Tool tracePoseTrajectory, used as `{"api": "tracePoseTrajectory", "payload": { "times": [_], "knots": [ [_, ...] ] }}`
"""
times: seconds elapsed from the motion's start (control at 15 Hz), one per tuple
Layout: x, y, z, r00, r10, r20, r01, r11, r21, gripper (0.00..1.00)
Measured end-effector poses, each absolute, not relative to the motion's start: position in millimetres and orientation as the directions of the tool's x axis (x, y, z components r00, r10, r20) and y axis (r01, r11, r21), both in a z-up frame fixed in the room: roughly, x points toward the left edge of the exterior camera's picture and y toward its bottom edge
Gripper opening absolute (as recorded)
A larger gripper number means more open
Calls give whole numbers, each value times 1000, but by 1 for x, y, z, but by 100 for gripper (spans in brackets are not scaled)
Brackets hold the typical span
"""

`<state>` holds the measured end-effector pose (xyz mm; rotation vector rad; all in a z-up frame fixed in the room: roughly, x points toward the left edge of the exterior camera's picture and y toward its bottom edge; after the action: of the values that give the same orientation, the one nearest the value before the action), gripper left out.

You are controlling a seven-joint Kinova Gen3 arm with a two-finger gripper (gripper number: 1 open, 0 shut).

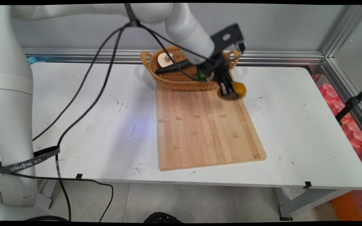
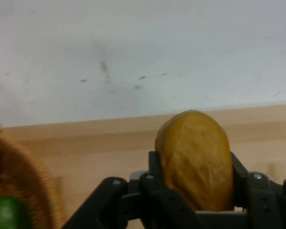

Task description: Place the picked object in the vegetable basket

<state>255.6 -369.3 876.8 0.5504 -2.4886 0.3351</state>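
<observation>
A robotics lab: white arm with trailing cables, scuffed table, aluminium-framed walls.

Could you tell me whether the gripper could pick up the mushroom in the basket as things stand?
Probably not: the gripper is shut on a potato. The mushroom lies uncovered in the basket.

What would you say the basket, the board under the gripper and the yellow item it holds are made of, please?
The round brown woven basket looks like wicker or rattan: ribbed weave, looped handles. The pale rectangular cutting board appears to be bamboo, with parallel glued strips and a matte finish. The yellow-brown oval lump clamped between the jaws of the black two-finger gripper has a wrinkled, slightly waxy skin, possibly plastic; I cannot be sure.
</observation>
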Motion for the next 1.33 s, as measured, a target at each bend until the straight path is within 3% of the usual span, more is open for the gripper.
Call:
{"api": "tracePoseTrajectory", "payload": {
  "times": [0.67,1.33],
  "knots": [
    [351,-432,891,-807,-310,503,-462,862,-209,0],
    [417,-460,867,-832,-338,440,-468,853,-230,0]
  ]
}}
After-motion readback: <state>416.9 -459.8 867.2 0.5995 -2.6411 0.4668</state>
